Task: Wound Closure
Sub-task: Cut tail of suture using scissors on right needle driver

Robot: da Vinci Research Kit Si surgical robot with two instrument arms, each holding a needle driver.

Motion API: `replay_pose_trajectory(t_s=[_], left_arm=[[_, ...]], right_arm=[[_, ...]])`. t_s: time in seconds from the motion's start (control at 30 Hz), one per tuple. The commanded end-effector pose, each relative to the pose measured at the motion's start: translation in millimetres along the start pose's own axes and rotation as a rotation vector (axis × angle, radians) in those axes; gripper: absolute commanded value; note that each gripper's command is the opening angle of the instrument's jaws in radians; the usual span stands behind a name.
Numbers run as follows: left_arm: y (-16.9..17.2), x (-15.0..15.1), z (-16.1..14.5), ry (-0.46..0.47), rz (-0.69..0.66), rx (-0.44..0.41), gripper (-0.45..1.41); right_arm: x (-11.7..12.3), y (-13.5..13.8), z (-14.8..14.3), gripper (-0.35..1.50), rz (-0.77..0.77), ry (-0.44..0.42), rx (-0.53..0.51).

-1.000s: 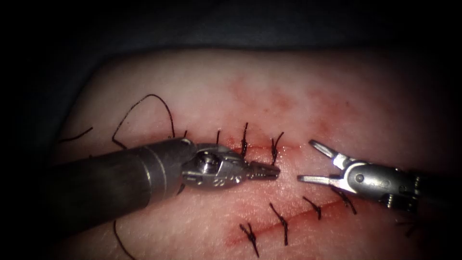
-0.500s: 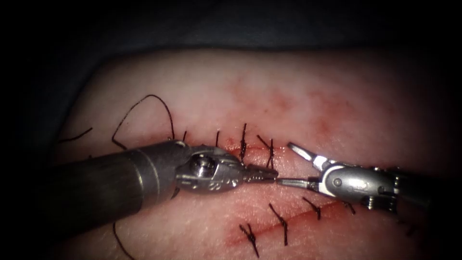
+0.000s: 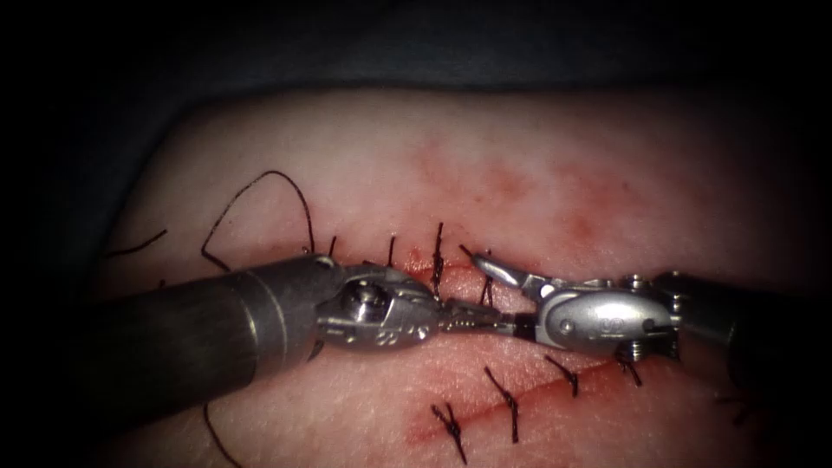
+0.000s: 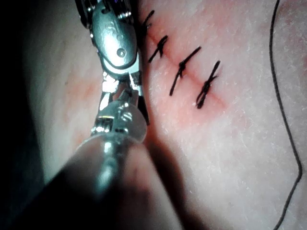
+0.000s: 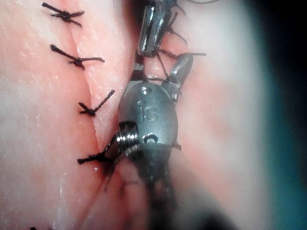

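My left tool [image 3: 485,321] lies over the upper stitched cut [image 3: 438,256] of the tissue [image 3: 537,173]. Its jaws are shut, and they seem to grip the black thread [image 3: 487,290] of the rightmost stitch. My right tool [image 3: 498,299] meets it tip to tip with its jaws open. One jaw is raised by that stitch and the other lies along the left tool's tip. In the left wrist view the right tool [image 4: 115,38] faces my left jaws [image 4: 120,93]. In the right wrist view one open fingertip [image 5: 181,67] lies among dark thread ends, beside the left tool [image 5: 151,28].
A second cut [image 3: 503,399] with several black stitches runs below the tools, with red fluid along it. A loose loop of thread [image 3: 277,178] lies on the tissue at the left, above the left shaft [image 3: 173,338]. That shaft covers the left part of the upper cut.
The right tool has moved left with its jaws open until they reach the left tool's tip and the rightmost stitch. The left tool has dropped slightly.
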Motion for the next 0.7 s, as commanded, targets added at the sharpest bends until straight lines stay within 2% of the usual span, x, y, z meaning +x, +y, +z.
replay_pose_trajectory(t_s=[0.03, 0.13, 0.53, 0.63, 0.7], left_arm=[[-0.8, -0.1, 0.5, 0.0, 0.001, 0.0, -0.45], [-0.8, 0.1, 0.4, 0.009, 0.001, -0.001, -0.45], [-1.5, 0.7, 0.7, 0.026, -0.003, -0.005, -0.45], [-1.5, 0.8, 0.8, 0.031, -0.002, -0.005, -0.45], [-1.3, 0.8, 0.9, 0.03, -0.001, -0.004, -0.45]], right_arm=[[0.0, 0.3, 1.8, 0.79, -0.018, 0.014, 0.002], [0.0, 0.2, 2.6, 0.83, -0.067, 0.041, 0.008], [0.7, -1.2, 4.4, 0.88, -0.096, 0.104, 0.028], [0.7, -1.3, 4.5, 0.88, -0.097, 0.104, 0.027], [0.6, -1.2, 4.5, 0.81, -0.096, 0.104, 0.028]])
